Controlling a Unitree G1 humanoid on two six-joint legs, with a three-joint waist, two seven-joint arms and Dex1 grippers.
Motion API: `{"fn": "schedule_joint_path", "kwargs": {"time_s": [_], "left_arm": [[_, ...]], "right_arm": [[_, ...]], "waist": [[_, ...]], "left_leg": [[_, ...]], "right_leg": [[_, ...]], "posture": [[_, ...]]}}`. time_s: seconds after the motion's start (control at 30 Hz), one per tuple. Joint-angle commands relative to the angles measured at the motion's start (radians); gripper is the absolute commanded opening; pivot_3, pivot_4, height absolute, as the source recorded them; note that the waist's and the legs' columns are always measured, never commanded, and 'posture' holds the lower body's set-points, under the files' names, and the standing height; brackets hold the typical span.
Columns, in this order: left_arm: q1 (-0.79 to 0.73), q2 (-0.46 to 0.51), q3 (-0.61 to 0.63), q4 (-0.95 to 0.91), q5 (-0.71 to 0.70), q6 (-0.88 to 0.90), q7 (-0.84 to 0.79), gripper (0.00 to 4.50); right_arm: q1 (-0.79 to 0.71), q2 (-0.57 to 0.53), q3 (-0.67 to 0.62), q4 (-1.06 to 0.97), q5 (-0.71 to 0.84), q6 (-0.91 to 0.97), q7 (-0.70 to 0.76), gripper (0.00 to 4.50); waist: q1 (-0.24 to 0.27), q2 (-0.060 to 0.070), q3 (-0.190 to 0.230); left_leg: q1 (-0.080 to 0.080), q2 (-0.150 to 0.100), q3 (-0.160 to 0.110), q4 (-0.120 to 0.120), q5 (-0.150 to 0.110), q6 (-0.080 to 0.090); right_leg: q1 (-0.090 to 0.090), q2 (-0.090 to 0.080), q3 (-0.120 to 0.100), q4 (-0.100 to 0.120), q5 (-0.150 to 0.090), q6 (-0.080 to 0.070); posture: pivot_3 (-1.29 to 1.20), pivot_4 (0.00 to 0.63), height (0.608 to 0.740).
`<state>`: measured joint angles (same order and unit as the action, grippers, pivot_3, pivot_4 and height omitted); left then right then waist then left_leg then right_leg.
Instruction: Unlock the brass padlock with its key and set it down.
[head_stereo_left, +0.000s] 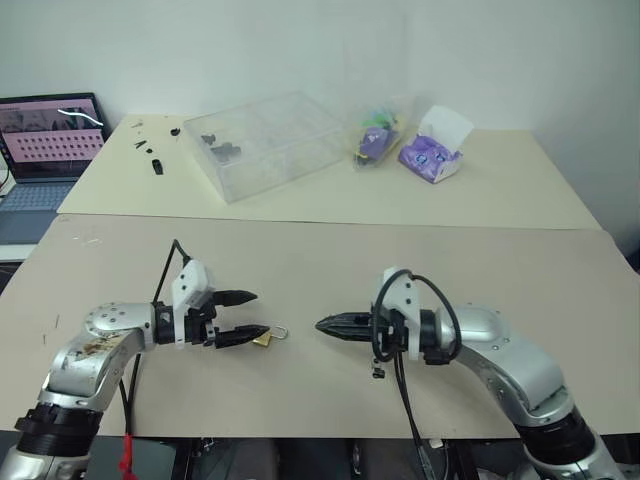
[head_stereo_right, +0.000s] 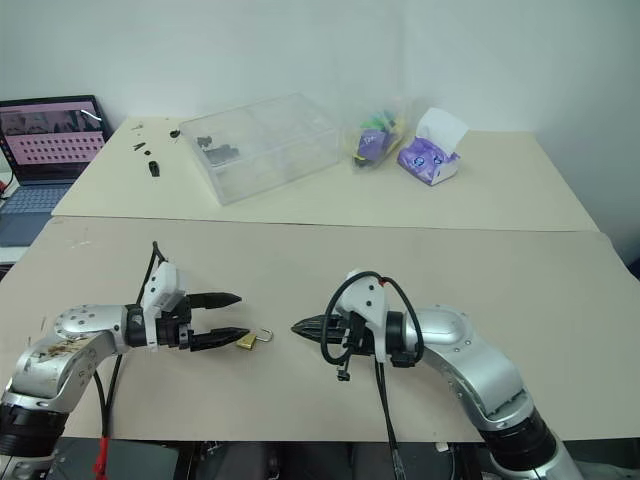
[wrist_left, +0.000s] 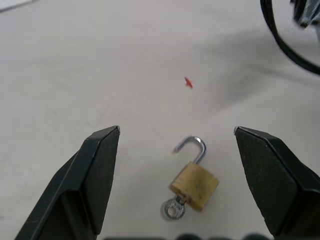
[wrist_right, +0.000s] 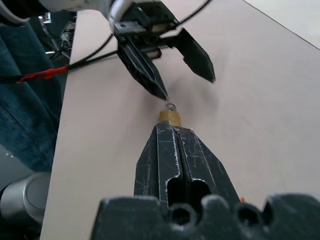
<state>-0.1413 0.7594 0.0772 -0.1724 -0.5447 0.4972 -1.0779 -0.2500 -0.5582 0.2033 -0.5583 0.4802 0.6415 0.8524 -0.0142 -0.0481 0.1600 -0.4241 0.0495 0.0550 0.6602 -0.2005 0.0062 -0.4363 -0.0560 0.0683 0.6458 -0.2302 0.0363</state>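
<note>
**Padlock lies unlocked between spread fingers**

The left gripper (head_stereo_left: 248, 315) stands released, fingers wide apart. The brass padlock (wrist_left: 194, 183) lies on the table (head_stereo_left: 320, 270) between them, shackle swung open, key (wrist_left: 173, 209) in its base. The right gripper (head_stereo_left: 322, 325) points at it, clenched and empty. Far beyond, a clear plastic box (head_stereo_left: 262, 143) holds small dark parts.

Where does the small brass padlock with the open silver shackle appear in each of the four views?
Left eye view: small brass padlock on the tan table, at the left gripper's lower fingertip.
Right eye view: same place.
Left wrist view: between the open black fingers, key in it.
Right wrist view: just beyond the shut right gripper, padlock at.
Shared landmark: the left gripper.
</note>
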Motion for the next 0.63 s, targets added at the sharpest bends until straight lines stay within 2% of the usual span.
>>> {"fn": "schedule_joint_path", "kwargs": {"time_s": [0.03, 0.1, 0.17, 0.23, 0.3, 0.37, 0.47, 0.63], "left_arm": [[-0.049, -0.081, 0.165, 0.032, -0.076, 0.102, 0.226, 3.89], [-0.096, -0.16, 0.248, 0.096, -0.05, 0.092, 0.412, 3.89], [-0.147, -0.253, 0.334, 0.161, 0.003, 0.038, 0.63, 3.89], [-0.176, -0.301, 0.376, 0.194, 0.036, 0.006, 0.752, 3.89], [-0.193, -0.339, 0.409, 0.231, 0.092, -0.066, 0.86, 3.89], [-0.186, -0.352, 0.404, 0.277, 0.171, -0.158, 0.929, 3.89], [-0.194, -0.363, 0.41, 0.362, 0.219, -0.252, 0.981, 3.89], [-0.211, -0.367, 0.401, 0.452, 0.248, -0.357, 0.993, 3.89]], "right_arm": [[0.043, 0.003, -0.144, -0.026, 0.036, 0.022, -0.095, 0.0], [0.061, 0.03, -0.195, 0.0, -0.014, 0.044, -0.212, 0.0], [0.065, 0.092, -0.245, 0.035, -0.105, 0.052, -0.396, 0.0], [0.063, 0.128, -0.263, 0.06, -0.174, 0.061, -0.512, 0.0], [0.085, 0.12, -0.231, 0.096, -0.332, 0.02, -0.639, 0.0], [0.111, 0.15, -0.233, 0.115, -0.416, -0.018, -0.74, 0.0], [0.139, 0.225, -0.268, 0.147, -0.469, -0.082, -0.851, 0.0], [0.168, 0.276, -0.323, 0.238, -0.502, -0.186, -0.914, 0.0]], "waist": [[0.001, 0.0, 0.0], [0.004, 0.0, 0.0], [0.004, -0.001, -0.001], [0.001, -0.001, -0.001], [-0.001, -0.001, -0.001], [0.0, -0.002, -0.001], [-0.001, -0.002, -0.001], [0.0, -0.002, -0.001]], "left_leg": [[0.0, 0.0, 0.0, 0.0, 0.0, 0.0], [0.001, 0.0, -0.001, 0.0, 0.0, 0.0], [0.001, 0.0, -0.002, 0.001, 0.0, 0.0], [0.002, -0.001, -0.001, 0.001, 0.0, 0.0], [0.003, -0.001, 0.0, 0.001, 0.0, 0.0], [0.002, -0.002, 0.0, 0.001, 0.0, 0.0], [0.001, -0.002, 0.0, 0.0, 0.0, -0.001], [0.0, -0.002, 0.001, 0.0, 0.0, -0.001]], "right_leg": [[0.0, 0.0, 0.0, 0.0, 0.0, 0.001], [0.001, 0.0, 0.0, 0.0, 0.0, 0.002], [0.002, 0.0, 0.0, 0.0, 0.0, 0.004], [0.004, 0.0, 0.0, -0.001, 0.002, 0.004], [0.005, 0.0, 0.0, -0.001, 0.004, 0.002], [0.004, -0.001, 0.0, -0.002, 0.004, 0.002], [0.003, -0.001, 0.001, -0.003, 0.004, 0.002], [0.002, -0.001, 0.001, -0.003, 0.005, 0.002]], "posture": [[0.0, 0.15, 0.74], [0.0, 0.15, 0.74], [0.0, 0.15, 0.74], [0.0, 0.15, 0.74], [0.0, 0.15, 0.74], [0.0, 0.15, 0.74], [0.0, 0.15, 0.74], [0.0, 0.15, 0.74]]}}
